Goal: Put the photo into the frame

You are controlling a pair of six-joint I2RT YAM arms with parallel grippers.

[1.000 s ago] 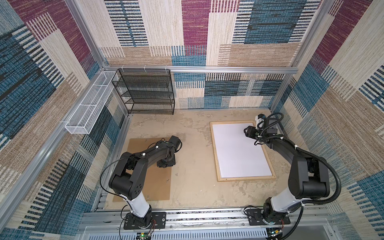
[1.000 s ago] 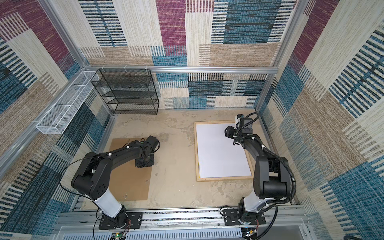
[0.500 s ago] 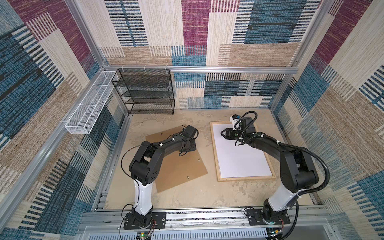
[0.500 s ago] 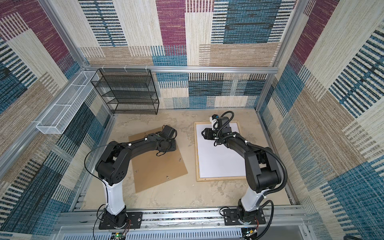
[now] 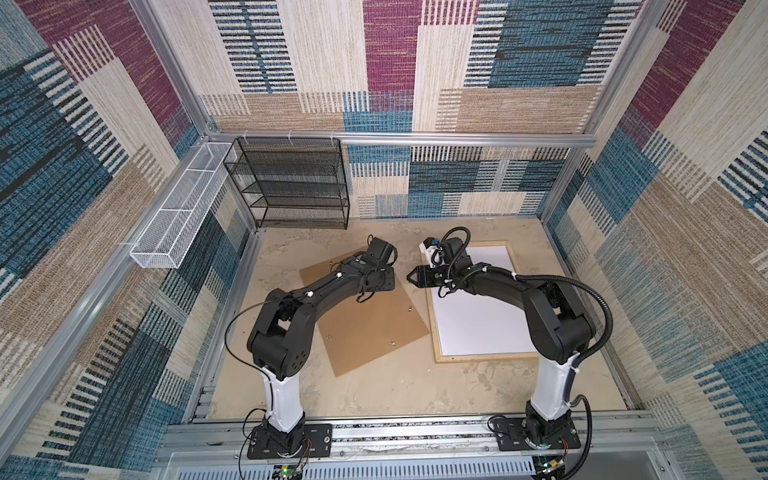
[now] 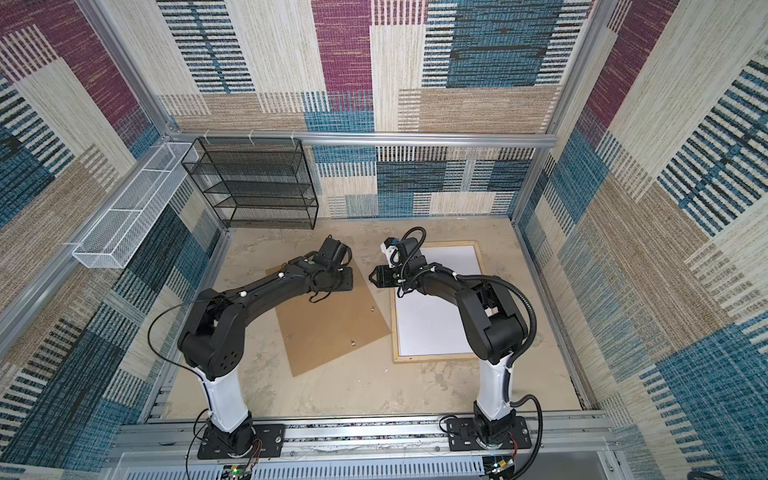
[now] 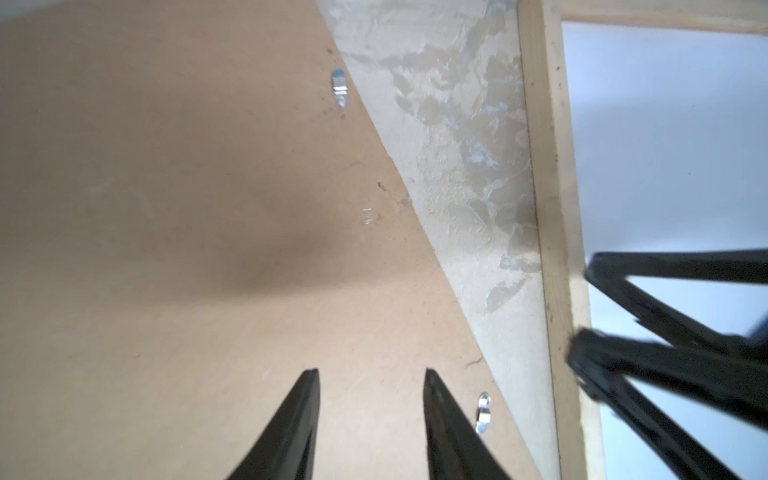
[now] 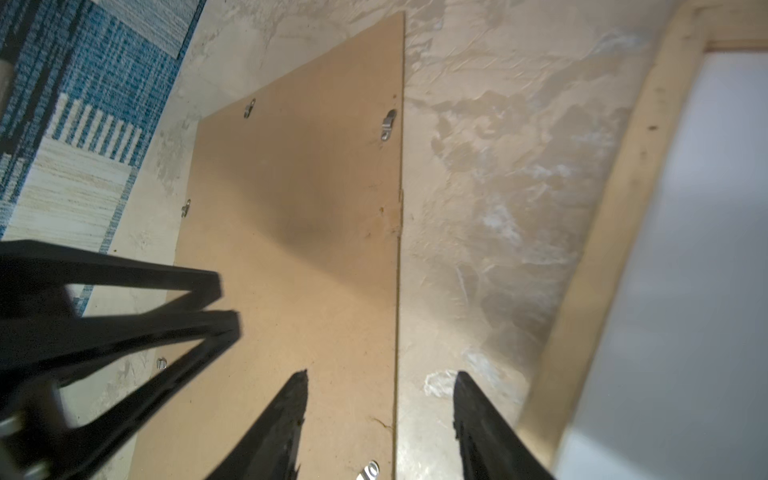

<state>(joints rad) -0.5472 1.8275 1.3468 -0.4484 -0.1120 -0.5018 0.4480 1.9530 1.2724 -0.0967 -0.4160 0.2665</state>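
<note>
The frame, of pale wood strips, lies flat on the right of the table. A plain white sheet fills it. No print shows, so I cannot tell whether this is the photo's back. My left gripper hangs open over the far corner of a brown backing board, with nothing between its fingers. My right gripper is open too, just left of the frame's far left corner, above the board's edge and the bare table. The two grippers are close together.
The board lies slanted at mid-table, its right corner close to the frame's left strip, with small metal clips on it. A black wire rack stands at the back wall. A white wire basket hangs on the left wall.
The brown board has moved from the left wall toward the middle and turned, with my left gripper on its far corner, now opened wider. My right gripper crossed the frame's far end leftward.
</note>
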